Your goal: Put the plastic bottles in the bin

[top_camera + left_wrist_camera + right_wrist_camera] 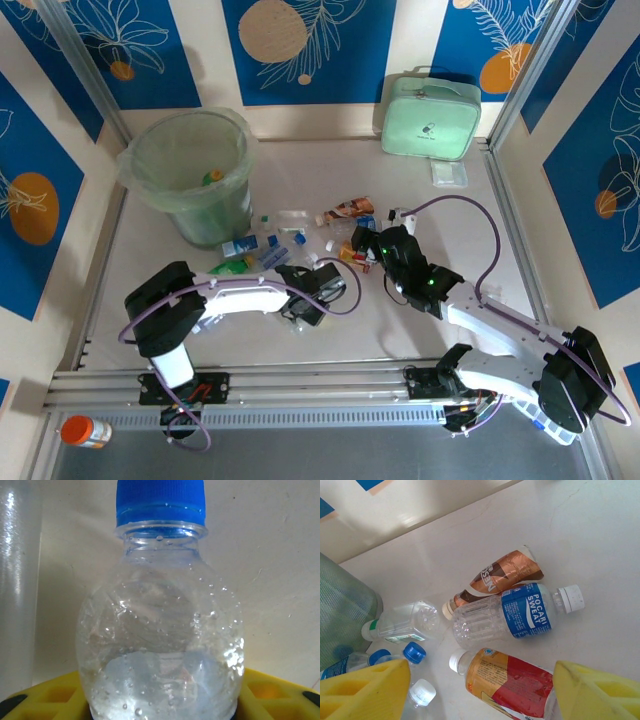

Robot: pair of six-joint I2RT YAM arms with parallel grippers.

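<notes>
Bottle [160, 645] clamped between left fingers [45, 696].

arms [245, 293] — white links, black joints | cables [470, 205] purple | tool pads [365, 690] yellow

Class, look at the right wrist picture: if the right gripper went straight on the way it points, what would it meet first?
Probably the red-and-orange labelled bottle, lying just ahead of the right gripper; the Pocari Sweat bottle lies beyond it.
</notes>
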